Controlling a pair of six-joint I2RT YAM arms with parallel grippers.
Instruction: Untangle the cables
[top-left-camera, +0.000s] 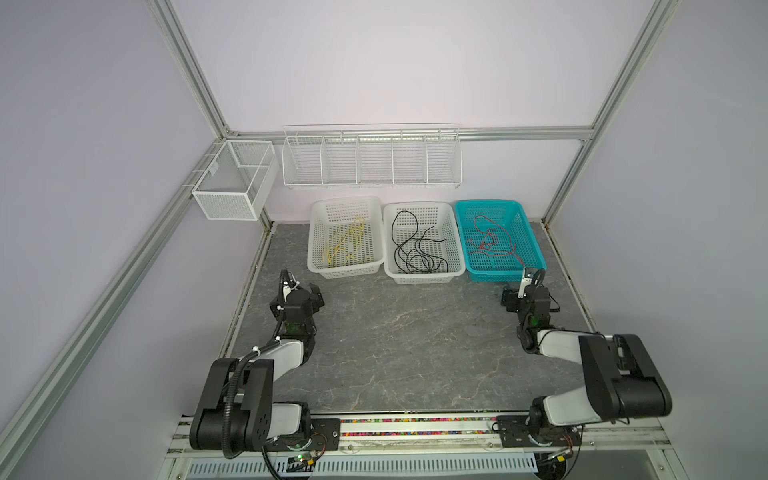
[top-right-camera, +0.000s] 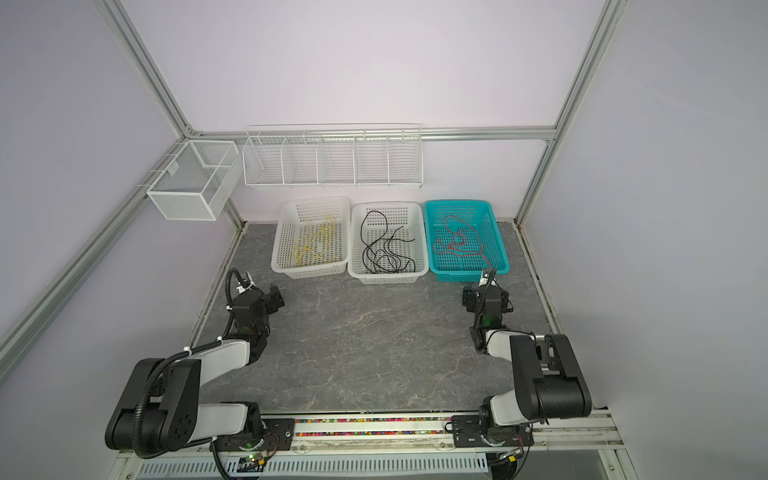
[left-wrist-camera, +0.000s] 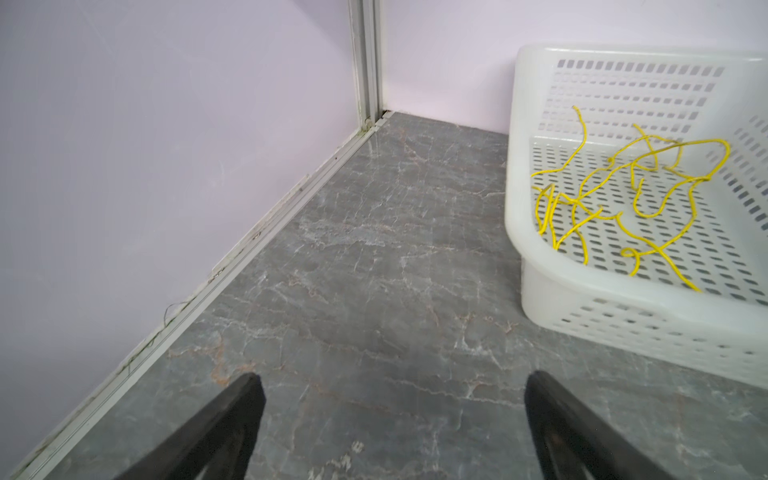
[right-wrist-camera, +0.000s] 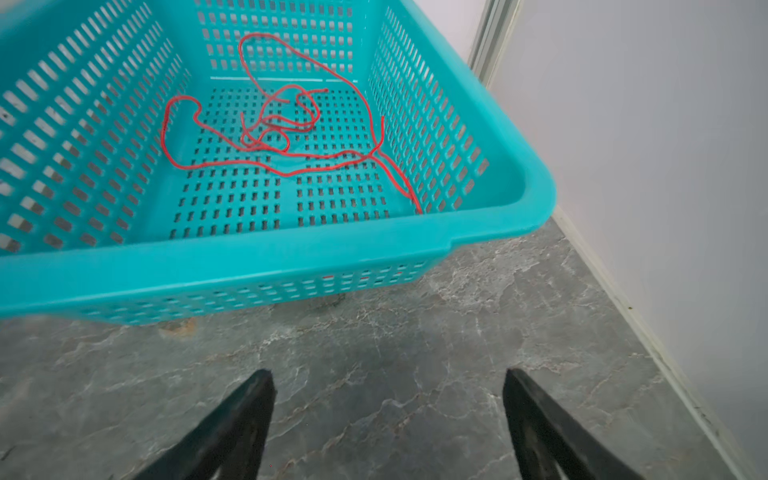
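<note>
In both top views three baskets stand in a row at the far edge of the table (top-left-camera: 395, 332). The yellow cables (top-left-camera: 347, 245) lie in the left basket (top-left-camera: 320, 266), the black cables (top-left-camera: 415, 249) in the middle basket (top-left-camera: 424, 277), and the red cables (top-left-camera: 490, 243) in the teal basket (top-left-camera: 536, 257). No cable lies on the table. Each colour has its own basket, so the sorting seems done, but inside each basket the strands cross one another. The left gripper (top-left-camera: 316, 297) hangs just before the left basket and the right gripper (top-left-camera: 508, 297) just before the teal one. Neither touches a basket.

In the left wrist view the fingers stand wide apart over bare table, with nothing between them. The yellow cables (left-wrist-camera: 636, 183) make loose curls on the basket floor, and some loops rise a little from it.

In the right wrist view the fingers are also spread wide and empty. The red cables (right-wrist-camera: 274, 124) make a small knot-like bunch in the middle of the floor, and one strand runs to the near corner.

I judge these cables light, soft and a little springy. They are so thin that they can slip from a pinch, and an end can catch in the floor holes. The best hold seems to be a free end or a raised loop, not the bunch.
</note>
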